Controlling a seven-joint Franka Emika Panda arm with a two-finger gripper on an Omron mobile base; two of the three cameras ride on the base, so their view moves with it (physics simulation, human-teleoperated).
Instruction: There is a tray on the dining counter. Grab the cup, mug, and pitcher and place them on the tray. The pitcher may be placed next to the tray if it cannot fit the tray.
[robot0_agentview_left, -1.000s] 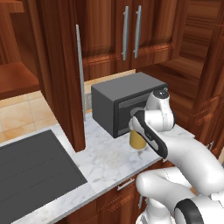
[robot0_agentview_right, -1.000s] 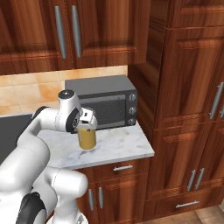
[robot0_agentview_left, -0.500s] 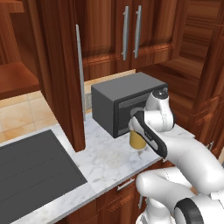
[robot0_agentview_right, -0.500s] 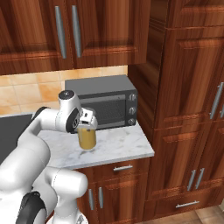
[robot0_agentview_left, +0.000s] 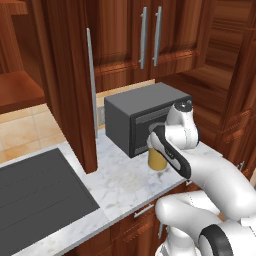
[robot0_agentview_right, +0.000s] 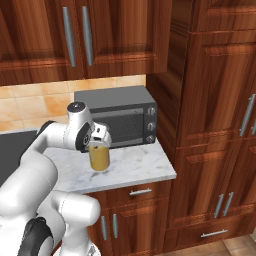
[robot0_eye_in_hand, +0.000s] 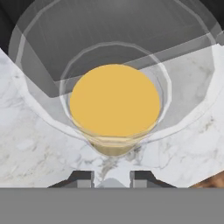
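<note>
The pitcher (robot0_agentview_left: 158, 161) (robot0_agentview_right: 99, 160), clear glass with orange-yellow liquid, stands upright on a marble counter just in front of a microwave. My gripper (robot0_agentview_left: 155, 148) (robot0_agentview_right: 98, 145) reaches down onto its top from above. In the hand view I look straight down into the pitcher (robot0_eye_in_hand: 114, 100), and my gripper (robot0_eye_in_hand: 112, 178) has its two dark fingertips drawn close together with the glass handle between them. The tray, cup, mug and dining counter are out of view.
A dark grey microwave (robot0_agentview_left: 134, 119) (robot0_agentview_right: 119, 112) stands right behind the pitcher. A black cooktop (robot0_agentview_left: 35, 195) lies to the left on the marble counter (robot0_agentview_left: 120, 186) (robot0_agentview_right: 142, 167). An open cabinet door (robot0_agentview_left: 70, 75) hangs at left; tall wooden cabinets (robot0_agentview_right: 212, 125) rise at right.
The jaws have closed from wide open onto the pitcher's handle. The arm and the pitcher have stayed in place.
</note>
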